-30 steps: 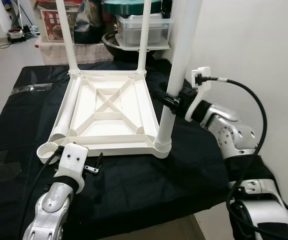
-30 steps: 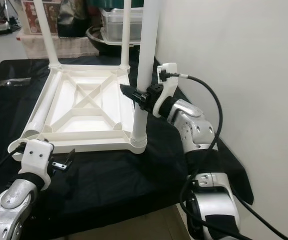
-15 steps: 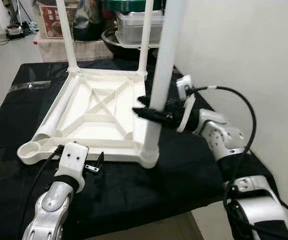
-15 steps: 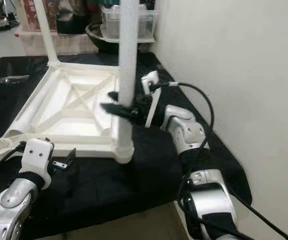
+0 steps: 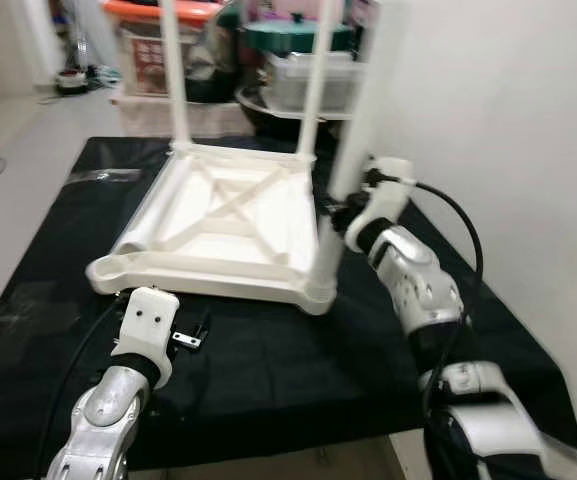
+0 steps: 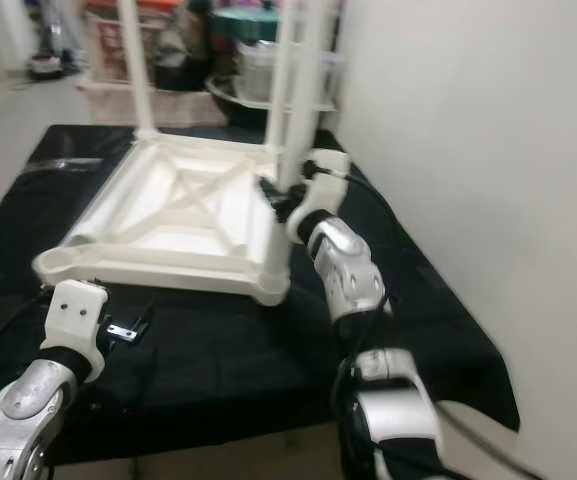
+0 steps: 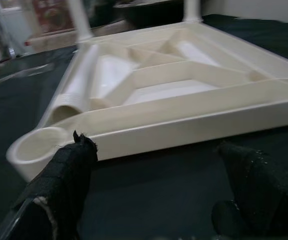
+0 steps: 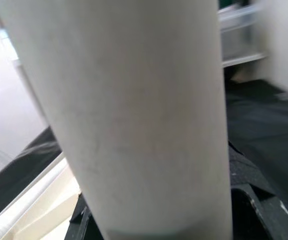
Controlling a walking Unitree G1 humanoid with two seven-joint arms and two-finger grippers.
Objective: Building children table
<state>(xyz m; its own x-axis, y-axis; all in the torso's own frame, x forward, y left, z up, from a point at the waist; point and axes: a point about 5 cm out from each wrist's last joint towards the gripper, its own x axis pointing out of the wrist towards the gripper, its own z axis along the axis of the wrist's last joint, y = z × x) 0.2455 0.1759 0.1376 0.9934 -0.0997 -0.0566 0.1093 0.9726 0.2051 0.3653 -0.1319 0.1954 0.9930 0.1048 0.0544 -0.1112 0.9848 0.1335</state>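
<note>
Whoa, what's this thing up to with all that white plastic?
The robot is putting together a small white table. The tabletop lies upside down on a black cloth, with two legs standing at its far corners. The right end effector grips a third leg standing at the near right corner. A fourth leg lies loose inside the frame beside the unfilled socket. The left end effector hovers open just in front of that socket.

Both arms are jointed silver metal, each ending in a white plastic wrist housing. A black cable loops along the right arm. The left housing carries dark screw holes and black jaws.
</note>
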